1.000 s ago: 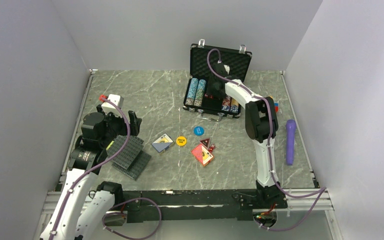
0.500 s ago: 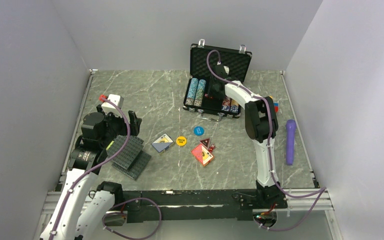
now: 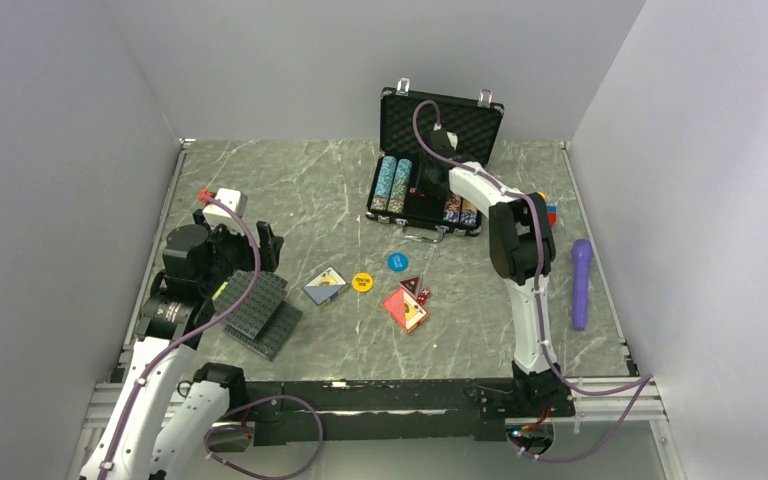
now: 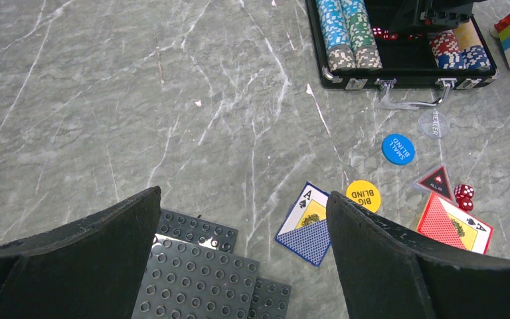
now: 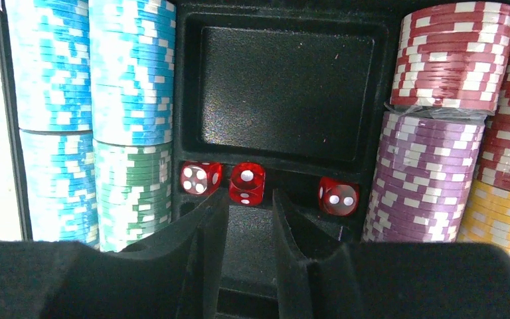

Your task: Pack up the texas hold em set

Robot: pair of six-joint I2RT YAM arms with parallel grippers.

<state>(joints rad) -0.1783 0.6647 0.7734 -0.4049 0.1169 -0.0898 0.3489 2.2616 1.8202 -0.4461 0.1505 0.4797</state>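
Partly packed: black foam-lined briefcase point(image 3: 470, 125) open at far side of grey marbled counter point(image 3: 290, 180), holding multicoloured chip rows point(image 5: 133, 80) and three red dice point(image 5: 248, 183) — right claw point(image 5: 249, 219) narrowly parted, empty, beside them. Outstanding: two card decks point(image 4: 305, 226), blue, yellow and red-triangle buttons point(image 4: 398, 149), two loose red dice point(image 4: 463, 195) — left claw point(image 4: 244, 196) wide, idle.

Grey marble-look table point(image 3: 290, 190). Open black briefcase point(image 3: 465, 122) sat far centre. In front of it lay blue button point(image 3: 397, 262), yellow button point(image 3: 363, 282), red-triangle button point(image 3: 411, 286), red dice point(image 3: 424, 295), blue-backed cards point(image 3: 325, 286) and red-backed cards point(image 3: 404, 309). Studded plates point(image 3: 260, 310) lay near left, toy-block figure point(image 3: 550, 212) right of case, purple stick point(image 3: 581, 283) far right.
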